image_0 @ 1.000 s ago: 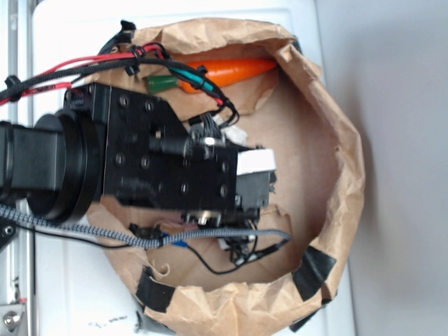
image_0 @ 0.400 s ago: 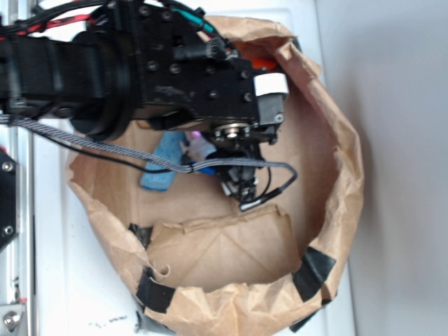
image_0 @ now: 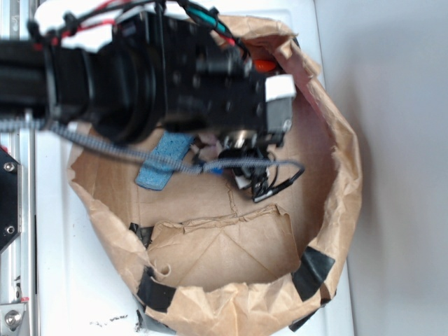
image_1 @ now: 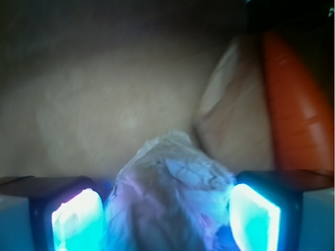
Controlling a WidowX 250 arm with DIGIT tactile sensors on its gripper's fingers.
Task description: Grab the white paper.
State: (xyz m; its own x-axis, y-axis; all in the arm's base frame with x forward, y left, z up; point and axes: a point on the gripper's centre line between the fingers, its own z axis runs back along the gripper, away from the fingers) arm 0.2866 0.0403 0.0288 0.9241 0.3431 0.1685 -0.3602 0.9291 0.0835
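**Paper wad framed between the fingers, grip not yet confirmed**

White tabletop carries a big brown paper bag rolled open like a bowl, and the arm reaches down into it. In the wrist view the white paper sits right between the two lit fingers, nearly filling the gap. The gripper is partly open around the wad; whether the pads already press it I cannot tell. So the approach looks done, while the squeeze and the lift look left to do. The wad is lumpy, its peak pointing away from the camera toward the bag floor, with no clear long axis. A blue sponge lies beside it, an orange carrot farther off.
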